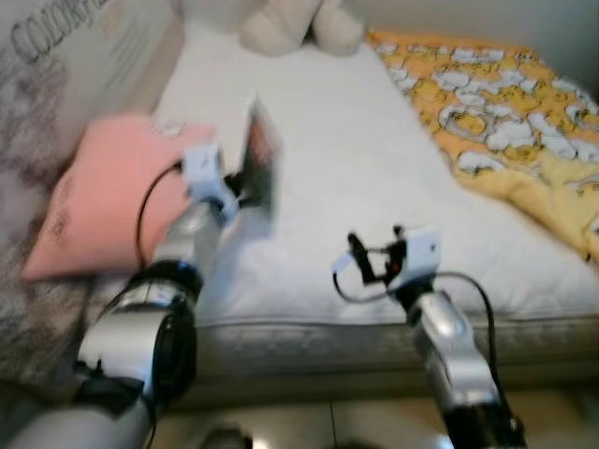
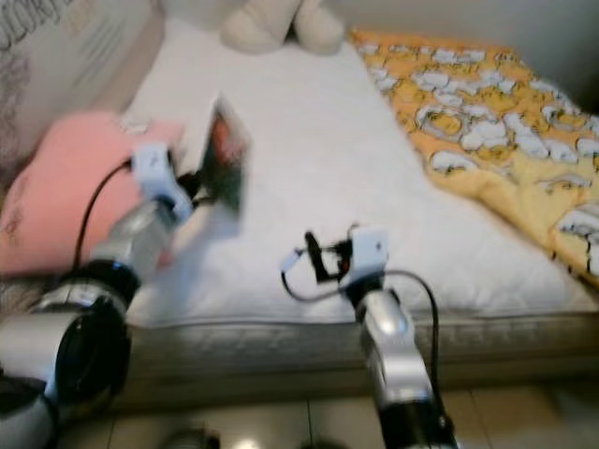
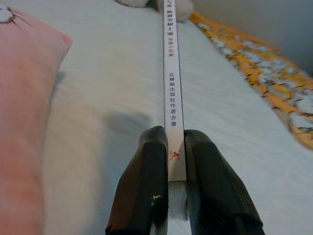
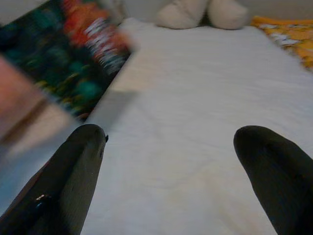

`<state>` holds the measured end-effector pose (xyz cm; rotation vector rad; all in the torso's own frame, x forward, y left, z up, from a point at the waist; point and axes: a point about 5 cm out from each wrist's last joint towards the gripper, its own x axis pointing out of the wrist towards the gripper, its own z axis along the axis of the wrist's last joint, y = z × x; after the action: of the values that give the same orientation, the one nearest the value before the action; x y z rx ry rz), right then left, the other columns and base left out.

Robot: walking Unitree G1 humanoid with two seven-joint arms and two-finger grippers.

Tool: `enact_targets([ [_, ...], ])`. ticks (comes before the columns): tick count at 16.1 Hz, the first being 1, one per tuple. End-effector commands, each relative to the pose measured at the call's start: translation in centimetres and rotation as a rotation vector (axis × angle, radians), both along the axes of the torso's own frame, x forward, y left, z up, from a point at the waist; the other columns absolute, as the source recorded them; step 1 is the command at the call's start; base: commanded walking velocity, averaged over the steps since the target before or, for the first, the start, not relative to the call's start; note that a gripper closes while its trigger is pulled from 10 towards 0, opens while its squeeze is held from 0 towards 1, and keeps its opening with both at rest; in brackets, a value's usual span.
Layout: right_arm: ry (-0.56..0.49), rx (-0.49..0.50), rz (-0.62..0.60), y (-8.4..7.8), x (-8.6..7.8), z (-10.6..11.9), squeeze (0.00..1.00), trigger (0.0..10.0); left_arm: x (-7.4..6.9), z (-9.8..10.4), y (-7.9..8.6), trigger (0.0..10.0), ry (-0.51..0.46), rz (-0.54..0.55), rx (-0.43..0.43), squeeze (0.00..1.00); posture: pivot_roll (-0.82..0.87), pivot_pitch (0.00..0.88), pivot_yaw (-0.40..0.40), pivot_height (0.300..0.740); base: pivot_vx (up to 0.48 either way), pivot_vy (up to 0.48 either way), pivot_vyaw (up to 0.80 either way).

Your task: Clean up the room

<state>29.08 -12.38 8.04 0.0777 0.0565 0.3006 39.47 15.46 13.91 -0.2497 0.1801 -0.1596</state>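
Left wrist view: left pincer pinching thin book above bed; right pincer spread.

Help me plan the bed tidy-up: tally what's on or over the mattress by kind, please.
Book, held in the left gripper: 1
Pink pillow: 1
Yellow patterned blanket: 1
Cream plush toy: 1
Total: 4
The right gripper hangs open over the white mattress.

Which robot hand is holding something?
The left gripper: its fingers pinch a thin book above the bed. The right gripper is open and holds nothing.
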Motion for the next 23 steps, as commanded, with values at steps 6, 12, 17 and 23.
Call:
enact_targets([
  [6, -0.003, -0.008, -0.01, -0.8, -0.5, 0.4, 0.0, 10.0, 0.9, 1.9, -2.8, 0.0, -0.007, -0.061, -0.17, 0.0, -0.06, 0.009, -0.074, 0.74, 0.0, 0.0, 0.0],
  [12, -0.003, -0.048, 0.046, -1.3, -2.5, 0.6, 0.0, 10.0, 0.8, 1.3, -3.3, 0.0, 0.062, 0.043, -0.414, 0.0, -0.13, 0.072, -0.089, 0.74, 0.0, 0.0, 0.0],
  [17, 0.032, -0.064, 0.044, -2.0, -4.5, 0.7, 0.0, 10.0, -1.0, -3.1, -1.6, 0.0, 0.193, 0.179, -0.452, 0.0, -0.19, 0.117, -0.096, 0.74, 0.0, 0.0, 0.0],
  [23, 0.062, -0.065, 0.058, -1.7, -5.4, 1.0, 0.0, 10.0, -2.5, -5.8, 1.1, 0.0, 0.264, 0.285, -0.396, 0.0, -0.21, 0.147, -0.105, 0.74, 0.0, 0.0, 0.0],
])
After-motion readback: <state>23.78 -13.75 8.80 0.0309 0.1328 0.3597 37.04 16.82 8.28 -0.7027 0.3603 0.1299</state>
